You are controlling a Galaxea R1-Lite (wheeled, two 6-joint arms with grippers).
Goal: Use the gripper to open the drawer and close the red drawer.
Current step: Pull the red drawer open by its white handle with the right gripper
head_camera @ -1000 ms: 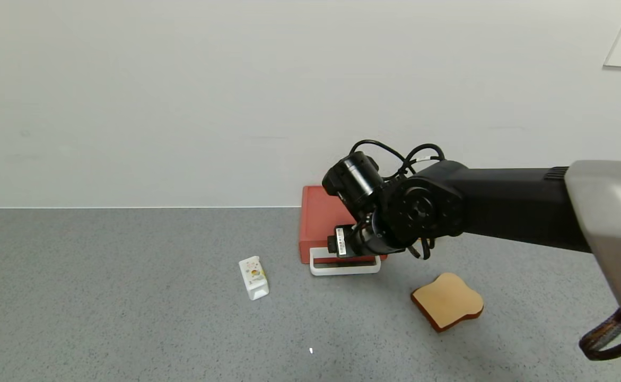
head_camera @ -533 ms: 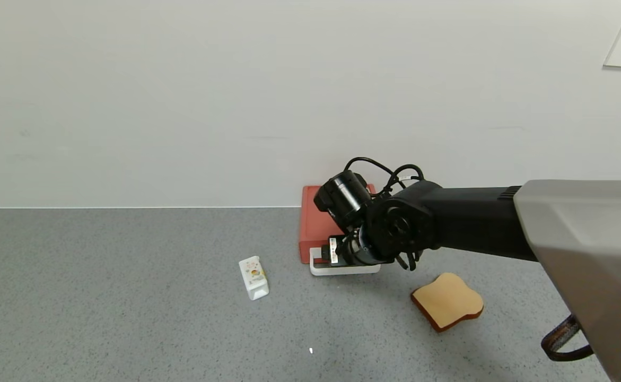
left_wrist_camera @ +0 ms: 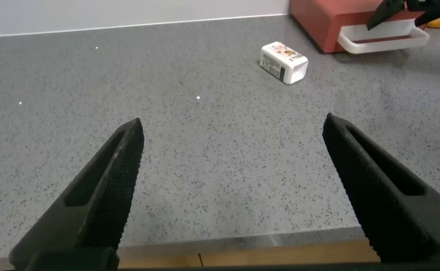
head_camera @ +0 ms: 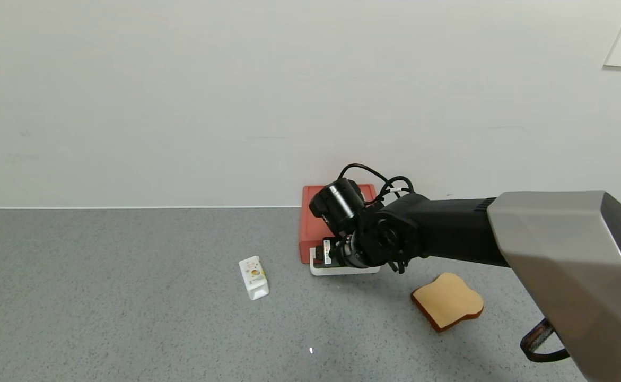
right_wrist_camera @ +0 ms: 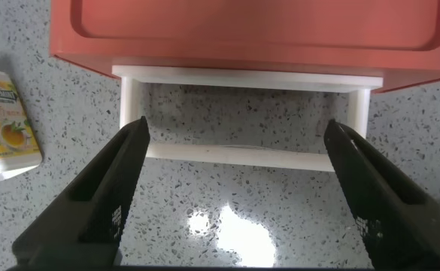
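Grey speckled counter, white wall behind. My right gripper (right_wrist_camera: 238, 199) hangs fingers apart over the red drawer (head_camera: 323, 212)'s white loop handle (right_wrist_camera: 242, 154), straddling its front bar. Risk: closing too high misses the bar; a skewed pull could drag the whole box. Left gripper (left_wrist_camera: 235, 188) idles open, well away.

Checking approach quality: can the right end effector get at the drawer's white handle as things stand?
Probably yes. The right end effector hangs open right over the white handle of the drawer, fingers spread wide, nothing between.
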